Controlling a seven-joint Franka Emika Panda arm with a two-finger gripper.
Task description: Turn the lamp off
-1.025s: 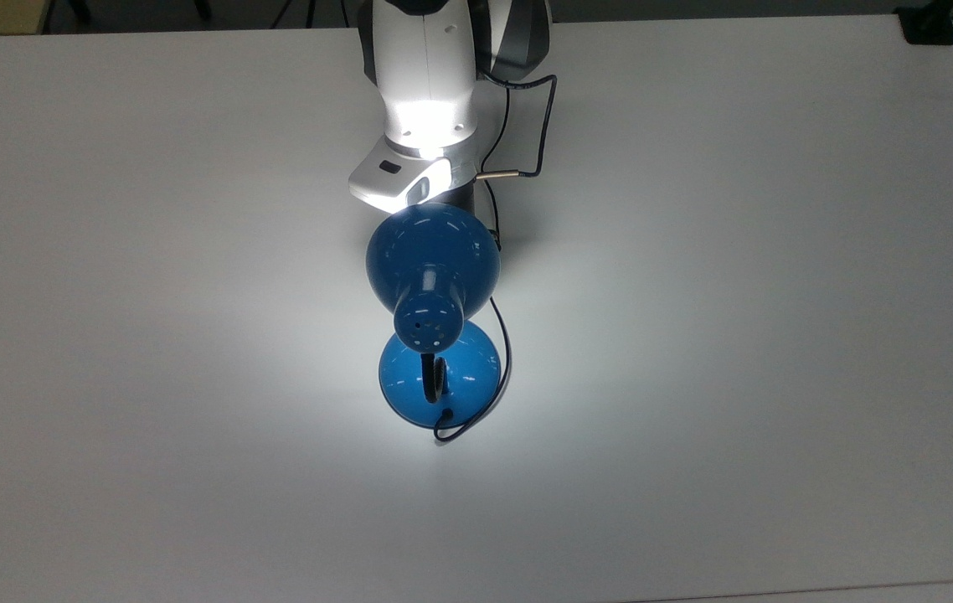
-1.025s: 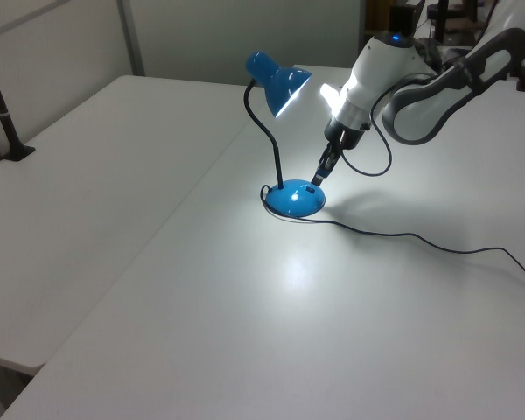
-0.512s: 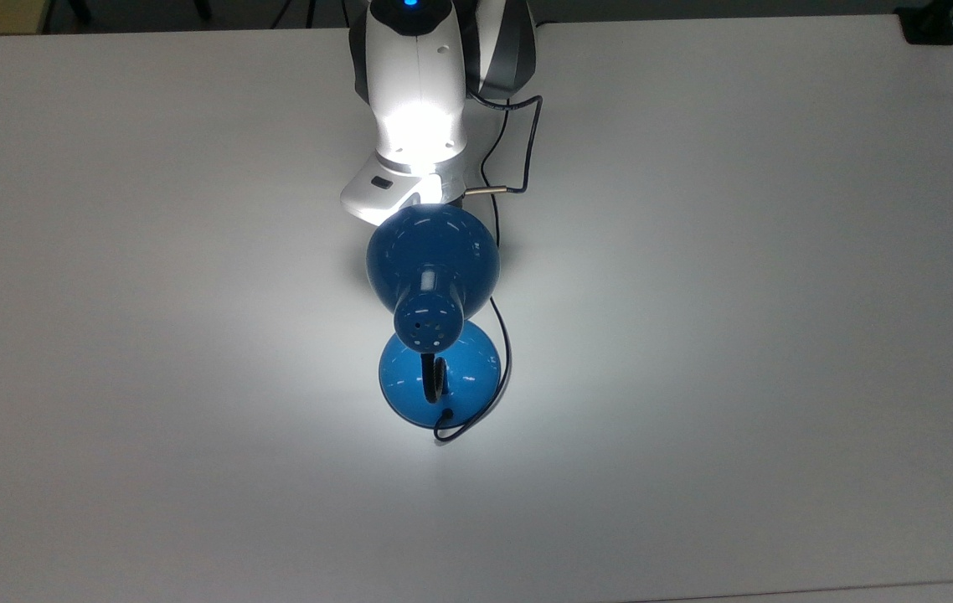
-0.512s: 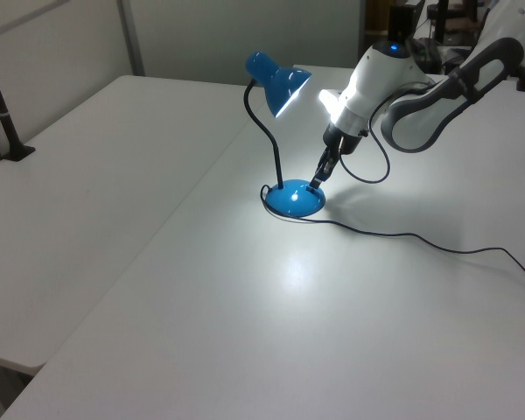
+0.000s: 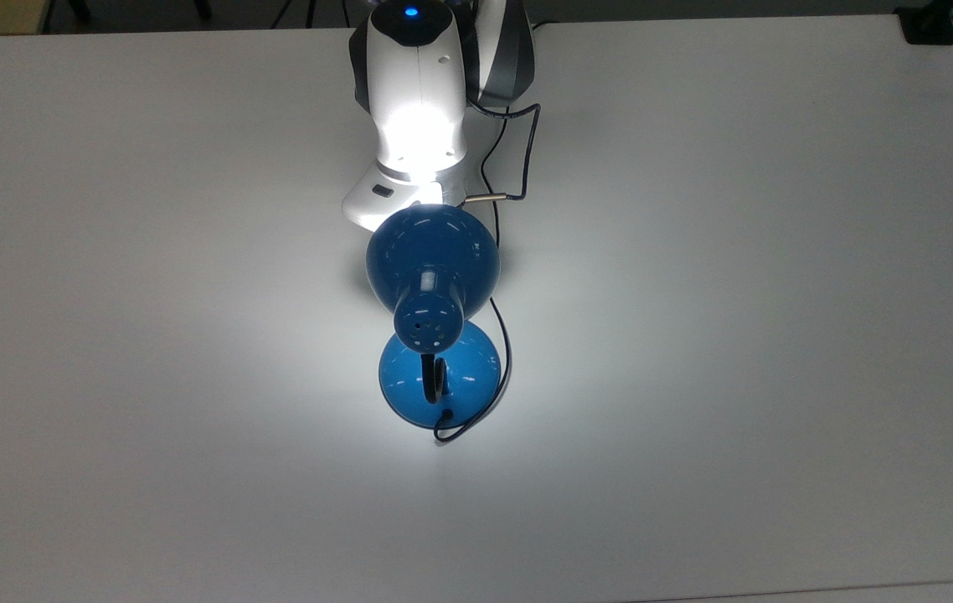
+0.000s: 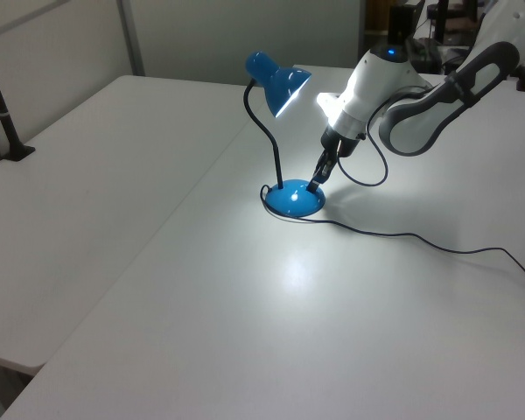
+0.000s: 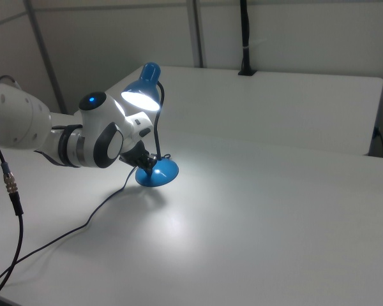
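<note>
The lamp (image 6: 284, 140) stands mid-table, still lit, while the gripper (image 6: 315, 182) has eased lower onto the blue base (image 6: 294, 201), fingers seemingly pressed together, so the switch press looks imminent.

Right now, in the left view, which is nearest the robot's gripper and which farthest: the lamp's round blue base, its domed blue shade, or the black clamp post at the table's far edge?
1. Round blue base, at the gripper tip.
2. Domed blue shade, above, toward the left view's left.
3. Black clamp post, at the left view's far left.
</note>
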